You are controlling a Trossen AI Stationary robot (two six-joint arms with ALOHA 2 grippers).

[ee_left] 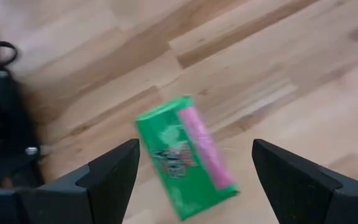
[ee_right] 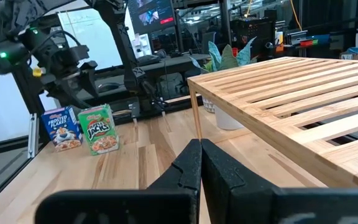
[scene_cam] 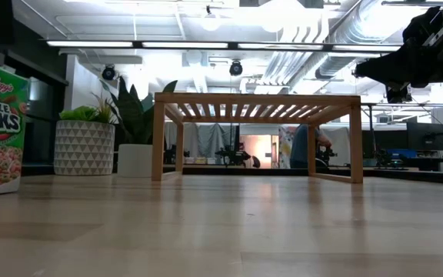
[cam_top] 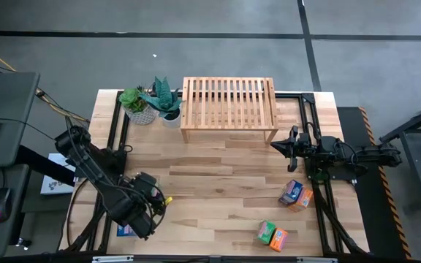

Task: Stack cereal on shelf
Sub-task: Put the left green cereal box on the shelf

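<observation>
Your left gripper (ee_left: 191, 171) hangs wide open over the near-left table corner, holding nothing, above a green cereal box (ee_left: 185, 152). Your right gripper (ee_right: 201, 165) is closed and empty, just right of the bare shelf (cam_top: 229, 108).

The bare, slatted light-wood shelf (cam_top: 229, 108) stands at the tabletop's far middle, while cereal boxes lie apart: a blue-orange pair (cam_top: 296, 194) at right, a green-orange pair (cam_top: 272, 234) near right, a blue and a green box (ee_left: 185, 153) upright at near left.
</observation>
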